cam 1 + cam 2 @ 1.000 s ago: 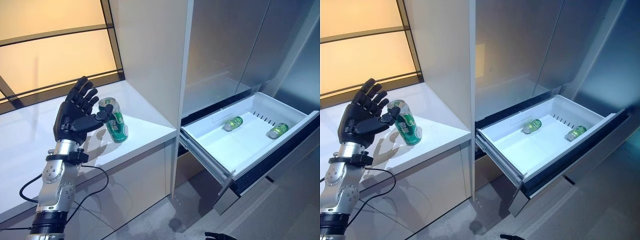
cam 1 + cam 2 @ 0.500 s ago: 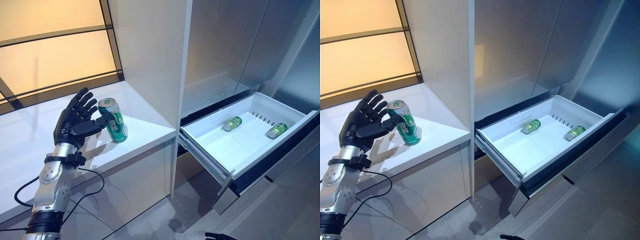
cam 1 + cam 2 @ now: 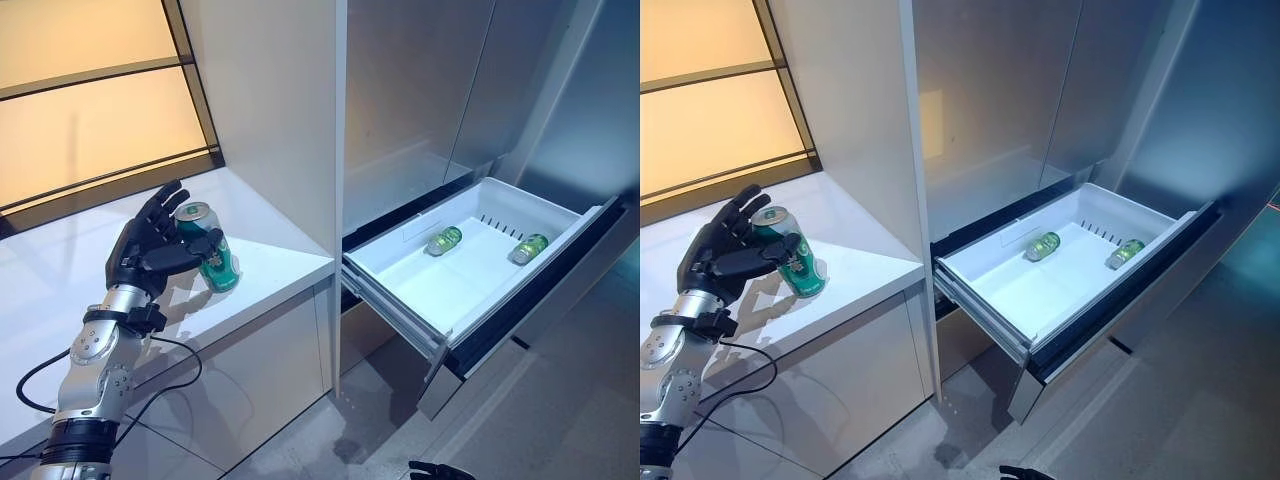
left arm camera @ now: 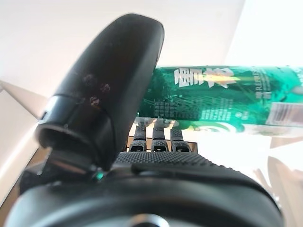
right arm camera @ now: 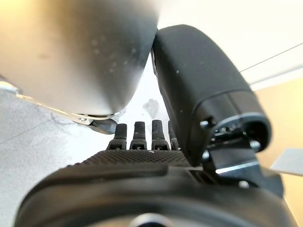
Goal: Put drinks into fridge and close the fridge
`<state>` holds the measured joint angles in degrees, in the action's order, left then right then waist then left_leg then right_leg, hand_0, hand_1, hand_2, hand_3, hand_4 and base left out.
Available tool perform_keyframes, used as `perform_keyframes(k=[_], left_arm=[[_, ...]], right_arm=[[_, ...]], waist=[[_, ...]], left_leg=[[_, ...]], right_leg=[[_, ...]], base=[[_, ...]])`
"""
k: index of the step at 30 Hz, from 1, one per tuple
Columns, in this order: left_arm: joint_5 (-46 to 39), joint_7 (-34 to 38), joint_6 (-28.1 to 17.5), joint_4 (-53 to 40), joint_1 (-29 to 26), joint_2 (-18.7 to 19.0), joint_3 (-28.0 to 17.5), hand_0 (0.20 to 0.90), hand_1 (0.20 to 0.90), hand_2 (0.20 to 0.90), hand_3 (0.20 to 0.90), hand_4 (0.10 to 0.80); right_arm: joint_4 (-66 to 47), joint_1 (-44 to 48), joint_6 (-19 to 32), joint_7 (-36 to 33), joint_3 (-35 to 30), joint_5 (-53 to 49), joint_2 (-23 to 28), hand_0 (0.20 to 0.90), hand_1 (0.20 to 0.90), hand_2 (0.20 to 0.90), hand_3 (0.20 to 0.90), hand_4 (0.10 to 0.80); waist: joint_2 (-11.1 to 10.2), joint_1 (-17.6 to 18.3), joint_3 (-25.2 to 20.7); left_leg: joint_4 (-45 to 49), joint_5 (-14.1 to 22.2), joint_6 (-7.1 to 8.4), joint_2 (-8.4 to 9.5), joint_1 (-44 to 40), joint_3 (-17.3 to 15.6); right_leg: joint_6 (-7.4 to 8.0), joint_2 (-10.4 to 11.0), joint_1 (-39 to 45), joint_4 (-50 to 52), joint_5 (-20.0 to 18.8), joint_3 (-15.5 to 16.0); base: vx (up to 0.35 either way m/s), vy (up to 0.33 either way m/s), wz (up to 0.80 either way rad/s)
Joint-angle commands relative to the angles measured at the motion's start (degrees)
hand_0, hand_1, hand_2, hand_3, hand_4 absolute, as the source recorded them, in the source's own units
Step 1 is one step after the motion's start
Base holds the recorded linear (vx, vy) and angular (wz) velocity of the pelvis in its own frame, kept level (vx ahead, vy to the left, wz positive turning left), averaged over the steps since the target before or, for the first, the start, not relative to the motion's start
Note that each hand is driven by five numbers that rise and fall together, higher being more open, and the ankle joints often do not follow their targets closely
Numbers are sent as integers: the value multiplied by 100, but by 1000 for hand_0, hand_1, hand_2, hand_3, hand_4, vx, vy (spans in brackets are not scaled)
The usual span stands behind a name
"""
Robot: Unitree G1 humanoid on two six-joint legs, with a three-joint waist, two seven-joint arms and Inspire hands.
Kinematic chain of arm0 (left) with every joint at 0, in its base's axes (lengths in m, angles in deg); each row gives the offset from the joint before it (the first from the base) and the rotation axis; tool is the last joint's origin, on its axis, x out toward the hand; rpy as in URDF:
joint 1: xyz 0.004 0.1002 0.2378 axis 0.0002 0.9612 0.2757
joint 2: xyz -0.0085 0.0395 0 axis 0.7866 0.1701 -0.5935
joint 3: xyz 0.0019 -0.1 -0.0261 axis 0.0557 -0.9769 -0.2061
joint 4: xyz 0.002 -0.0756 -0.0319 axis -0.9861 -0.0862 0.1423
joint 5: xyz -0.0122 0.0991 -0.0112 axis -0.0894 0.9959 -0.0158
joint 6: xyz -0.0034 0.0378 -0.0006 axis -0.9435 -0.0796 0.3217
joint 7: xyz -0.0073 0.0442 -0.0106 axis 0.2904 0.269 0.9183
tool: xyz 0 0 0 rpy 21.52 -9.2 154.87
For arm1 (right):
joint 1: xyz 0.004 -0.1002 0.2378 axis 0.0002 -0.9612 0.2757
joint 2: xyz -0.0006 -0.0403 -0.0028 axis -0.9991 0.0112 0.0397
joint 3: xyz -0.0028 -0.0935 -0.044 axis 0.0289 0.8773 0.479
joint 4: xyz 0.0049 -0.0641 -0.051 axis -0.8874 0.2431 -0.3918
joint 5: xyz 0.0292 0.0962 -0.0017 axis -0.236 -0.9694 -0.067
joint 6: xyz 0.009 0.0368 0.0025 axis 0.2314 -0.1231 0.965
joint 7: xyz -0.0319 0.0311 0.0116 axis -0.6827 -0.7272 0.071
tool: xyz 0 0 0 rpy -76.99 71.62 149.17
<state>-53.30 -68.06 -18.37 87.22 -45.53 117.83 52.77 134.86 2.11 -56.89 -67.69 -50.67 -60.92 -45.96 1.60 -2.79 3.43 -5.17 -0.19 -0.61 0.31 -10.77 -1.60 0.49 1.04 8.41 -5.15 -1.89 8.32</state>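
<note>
Nearest, the left hand [image 3: 147,252] stands at a green drink can [image 3: 208,260] upright on the white counter [image 3: 270,262], fingers straight and spread behind it, thumb against its side. Low down, the right hand [image 5: 142,156] shows relaxed, holding nothing. Farther off, the open fridge drawer [image 3: 400,292] holds two green cans [image 3: 443,240] lying apart.

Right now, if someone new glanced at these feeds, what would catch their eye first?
First the green can upright on the white counter, with the left hand open around it, thumb on its side. Then the open fridge drawer to the right, with two more green cans lying on their sides at its back.
</note>
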Motion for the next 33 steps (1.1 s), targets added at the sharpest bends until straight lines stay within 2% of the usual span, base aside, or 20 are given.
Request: perform_keyframes(k=[1,30,31,32,33], left_arm=[[-29,-181,-302,41,-1274,488,-239,900,900,900,900,800],[154,-118,-313,501,-1563,500,-6,900,900,900,900,800],[176,-120,-315,529,-1570,506,-6,818,818,818,804,704],[209,-113,-328,550,-1569,509,-3,636,636,636,593,493],[231,-96,-329,553,-1572,512,6,516,516,516,453,353]], right_arm=[[250,97,-1,125,206,-2,89,900,900,900,900,800],[212,48,24,63,139,-161,106,900,900,900,900,800],[205,46,22,57,141,-169,103,900,900,900,900,800],[199,44,18,55,140,-167,102,900,900,900,900,800],[201,45,17,52,145,-172,102,900,900,900,900,800]], waist=[[109,112,-99],[91,318,-109],[90,321,-110],[91,323,-111],[91,323,-111]], left_leg=[[174,490,-86,178,22,-205],[320,632,-194,236,21,-361],[323,636,-197,241,23,-362],[324,637,-198,244,24,-360],[323,639,-201,248,24,-353]], right_leg=[[301,-12,-13,519,706,-196],[347,4,-134,590,659,-482],[350,4,-136,588,654,-490],[353,6,-140,589,651,-496],[353,5,-143,590,650,-503]], base=[[0,1,-16],[6,7,-7],[0,0,0],[0,0,0],[0,0,0]])
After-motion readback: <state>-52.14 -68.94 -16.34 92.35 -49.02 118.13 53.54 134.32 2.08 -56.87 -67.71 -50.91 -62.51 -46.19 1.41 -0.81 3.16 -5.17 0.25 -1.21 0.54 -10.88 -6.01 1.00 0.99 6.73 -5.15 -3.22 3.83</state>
